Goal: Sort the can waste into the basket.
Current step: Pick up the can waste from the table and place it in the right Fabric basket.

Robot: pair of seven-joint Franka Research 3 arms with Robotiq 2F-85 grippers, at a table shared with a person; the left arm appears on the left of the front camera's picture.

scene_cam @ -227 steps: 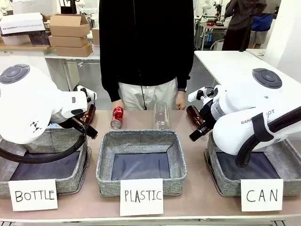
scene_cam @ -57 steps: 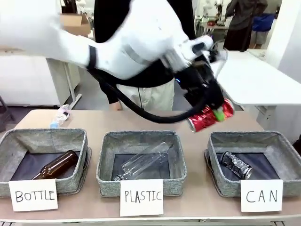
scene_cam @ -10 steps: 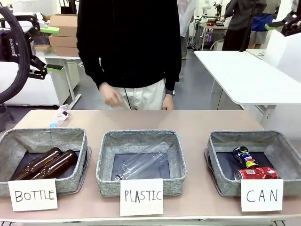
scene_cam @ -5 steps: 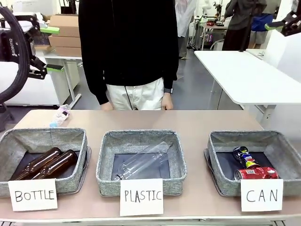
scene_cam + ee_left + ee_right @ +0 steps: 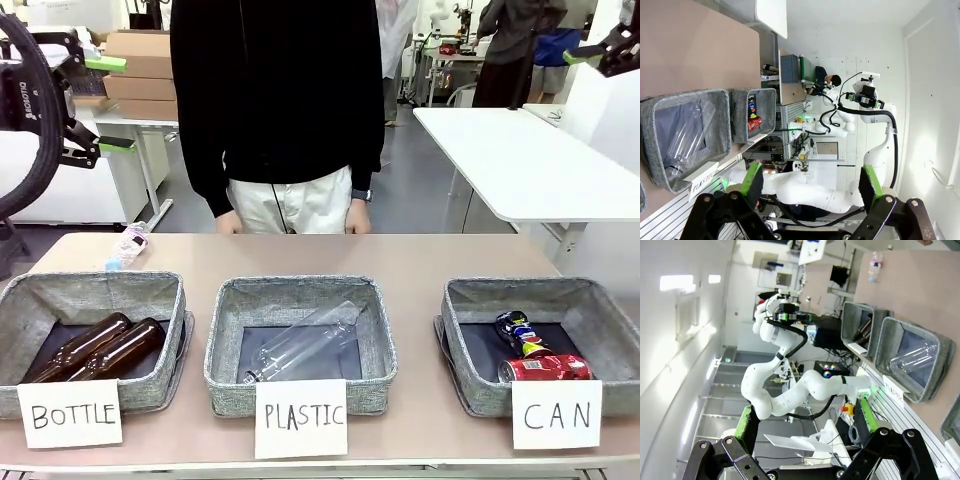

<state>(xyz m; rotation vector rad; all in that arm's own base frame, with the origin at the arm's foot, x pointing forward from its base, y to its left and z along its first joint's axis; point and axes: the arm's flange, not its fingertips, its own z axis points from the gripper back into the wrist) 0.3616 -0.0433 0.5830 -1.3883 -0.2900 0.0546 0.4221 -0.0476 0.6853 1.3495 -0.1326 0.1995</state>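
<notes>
The sorting looks finished: both pieces of can waste lie inside the basket [image 5: 470,345] signed "CAN" at the near right of the table, the red can [image 5: 545,369] on its side against the near wall and the crushed blue-and-silver can [image 5: 519,331] just behind it, the two touching or nearly so. No other can lies on the tabletop [image 5: 420,255]; the one thing loose there is a small plastic bottle [image 5: 127,244] at the far left, which is not can waste. Two brown bottles [image 5: 95,347] rest in the left bin and a clear bottle [image 5: 300,343] in the middle one. The left gripper [image 5: 105,103] is raised high at the far left, fingers spread wide and empty; the right gripper [image 5: 804,427], up at the far right corner, is likewise wide and holds nothing. Against the frame a second earlier, cans, bins and both arms stand unchanged; only the person [image 5: 285,100] has shifted, the hand [image 5: 229,223] that was lifted now lowered to the far table edge.
</notes>
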